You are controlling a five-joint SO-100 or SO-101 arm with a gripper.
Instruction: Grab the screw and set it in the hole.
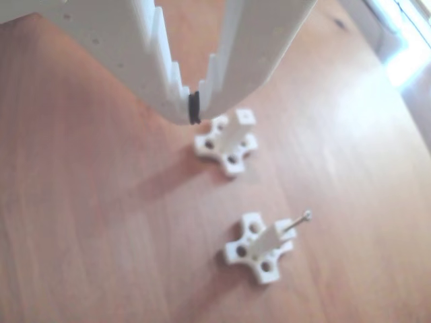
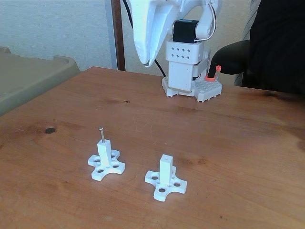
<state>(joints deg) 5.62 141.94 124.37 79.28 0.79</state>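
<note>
The screw (image 2: 101, 134) is seen standing upright in the top of the left post (image 2: 104, 153) in the fixed view, head up, shank sunk into that post's end. The right post (image 2: 165, 171) has an empty hole (image 2: 165, 156) in its top face.

The gripper (image 1: 194, 113) is parked high up and well apart from both posts, nothing pinched in it. The tips look pressed together around a black band in the other view, with the gap widening further up.

What could go wrong from here, as a guess: the screw is skinny and shiny, so it could easily be clipped off-centre and slip out, or get tilted in the pinch. The post is light plastic and could be dragged or tipped if the screw is pulled at an angle. The target hole is tiny, so a slightly tilted screw would probably just skate off the top face.

Hard to make out: the other view is blurry, so the hole is barely a dot. How deep the screw sits can't be told. A dark shape at the right edge of the fixed view is cut off.
</note>
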